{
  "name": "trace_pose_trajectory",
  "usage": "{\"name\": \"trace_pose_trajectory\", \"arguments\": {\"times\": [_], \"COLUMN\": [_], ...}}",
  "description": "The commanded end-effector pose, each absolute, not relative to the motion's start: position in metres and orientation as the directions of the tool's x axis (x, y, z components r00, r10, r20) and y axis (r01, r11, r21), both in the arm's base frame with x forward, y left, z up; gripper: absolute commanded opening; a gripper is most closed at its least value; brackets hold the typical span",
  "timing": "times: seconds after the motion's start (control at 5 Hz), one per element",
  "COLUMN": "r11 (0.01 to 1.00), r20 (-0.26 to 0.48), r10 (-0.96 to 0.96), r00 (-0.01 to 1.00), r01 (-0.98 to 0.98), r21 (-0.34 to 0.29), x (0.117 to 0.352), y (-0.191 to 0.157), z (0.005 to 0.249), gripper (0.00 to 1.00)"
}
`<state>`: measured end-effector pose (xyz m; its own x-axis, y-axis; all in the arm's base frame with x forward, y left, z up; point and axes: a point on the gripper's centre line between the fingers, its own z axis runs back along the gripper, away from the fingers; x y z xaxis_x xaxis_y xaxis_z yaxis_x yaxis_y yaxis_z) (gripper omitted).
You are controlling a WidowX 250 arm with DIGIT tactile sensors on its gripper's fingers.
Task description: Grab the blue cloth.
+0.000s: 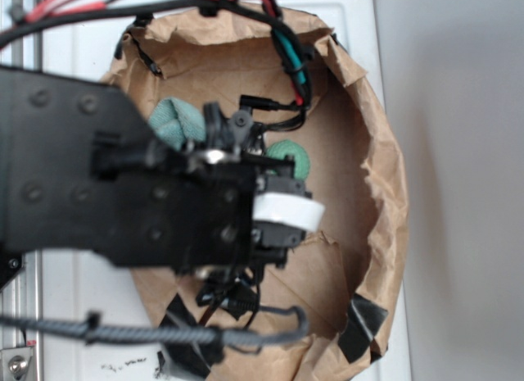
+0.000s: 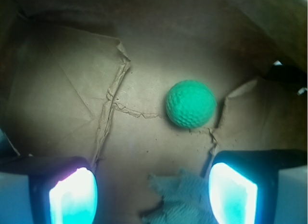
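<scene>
A black arm [image 1: 123, 176] with round screws, a white band [image 1: 286, 210], red and black cables [image 1: 164, 4] at top, and a grey braided cable [image 1: 164, 332] at bottom.

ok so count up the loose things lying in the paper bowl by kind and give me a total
Cloth: 1
Ball: 1
Total: 2, both on the brown paper; the cloth lies between the open gripper fingers, nearer the right one.
</scene>
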<state>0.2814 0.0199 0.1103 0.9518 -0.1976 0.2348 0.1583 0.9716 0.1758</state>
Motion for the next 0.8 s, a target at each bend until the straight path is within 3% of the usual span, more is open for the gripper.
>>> {"name": "trace_pose_trajectory", "arguments": {"times": [0.0, 0.2, 0.6], "r11": [0.982, 0.991, 0.981], "r20": [0.233, 0.256, 0.206], "r10": [-0.163, -0.131, -0.161], "r00": [0.959, 0.958, 0.965], "r01": [0.136, 0.116, 0.132], "r21": [0.130, 0.074, 0.144], "x": [0.281, 0.285, 0.286], "y": [0.042, 0.050, 0.061], "z": [0.128, 0.148, 0.118], "gripper": [1.00, 1.00, 1.00]}}
